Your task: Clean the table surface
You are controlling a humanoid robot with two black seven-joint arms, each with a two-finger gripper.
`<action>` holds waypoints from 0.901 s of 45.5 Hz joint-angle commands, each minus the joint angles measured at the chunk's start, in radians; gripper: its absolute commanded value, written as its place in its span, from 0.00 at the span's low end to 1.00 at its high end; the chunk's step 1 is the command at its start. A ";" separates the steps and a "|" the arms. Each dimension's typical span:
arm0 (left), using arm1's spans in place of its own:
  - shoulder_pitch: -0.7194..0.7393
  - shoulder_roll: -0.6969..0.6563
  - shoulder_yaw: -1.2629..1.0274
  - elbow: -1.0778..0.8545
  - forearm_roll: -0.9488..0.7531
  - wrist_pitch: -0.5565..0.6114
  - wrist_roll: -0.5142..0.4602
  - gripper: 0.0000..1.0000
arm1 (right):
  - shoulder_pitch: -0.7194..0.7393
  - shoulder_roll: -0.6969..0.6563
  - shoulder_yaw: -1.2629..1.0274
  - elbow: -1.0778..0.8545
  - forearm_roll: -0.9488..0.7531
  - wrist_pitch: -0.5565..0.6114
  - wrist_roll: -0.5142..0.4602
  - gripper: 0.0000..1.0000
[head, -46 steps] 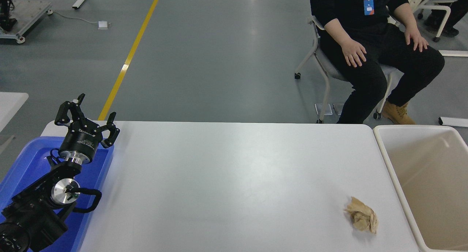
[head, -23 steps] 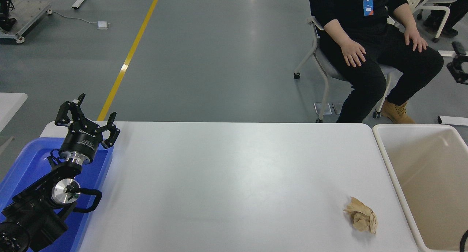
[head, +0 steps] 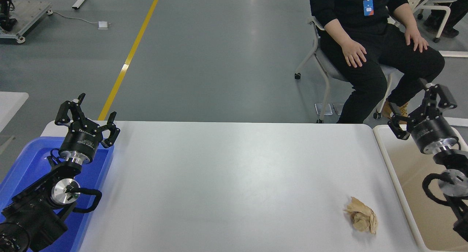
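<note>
1. I see the white table surface filling the lower middle of my head view, running from the blue tray at my left to the beige bin at my right.
2. One crumpled wad of tan paper lies on that surface near its right near corner, close to the bin's left wall but not touching it.
3. My right gripper hangs at the right edge of the picture, above the far left part of the beige plastic bin. Its fingers are spread wide and hold nothing.
4. The right arm's black links and a silver joint run down from that gripper along the right edge, over the bin's inside. The gripper is well apart from the paper wad, farther from me than the wad and to its right.
5. My left gripper sits at the lower left, over the far end of the blue plastic tray. Its fingers are also spread wide, with nothing between them.
6. The left arm lies over the tray and goes off at the bottom left corner.
7. Beyond the table's far edge a person in black clothes sits on a wheeled chair, with a hand resting on each thigh.
8. A yellow line crosses the grey floor behind the table.
</note>
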 commanded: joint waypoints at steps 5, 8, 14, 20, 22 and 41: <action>0.000 0.001 0.000 0.000 0.000 0.000 0.000 1.00 | 0.015 0.019 -0.065 -0.047 0.013 0.001 0.053 0.99; 0.000 0.001 0.000 0.000 0.000 0.000 0.000 1.00 | 0.020 0.019 -0.057 -0.047 0.016 0.001 0.053 0.99; 0.000 -0.001 0.000 0.000 0.000 0.000 0.000 1.00 | 0.028 0.022 -0.045 -0.047 0.017 -0.001 0.053 0.99; 0.000 -0.001 0.000 0.000 0.000 0.000 0.000 1.00 | 0.044 0.022 -0.042 -0.049 0.020 -0.010 0.053 0.99; 0.000 0.001 0.000 0.000 0.000 0.000 0.000 1.00 | 0.054 0.019 -0.043 -0.053 0.022 -0.015 0.053 0.99; 0.000 0.001 0.000 0.000 0.000 0.000 0.000 1.00 | 0.158 -0.010 -0.074 -0.266 0.148 -0.008 0.049 0.99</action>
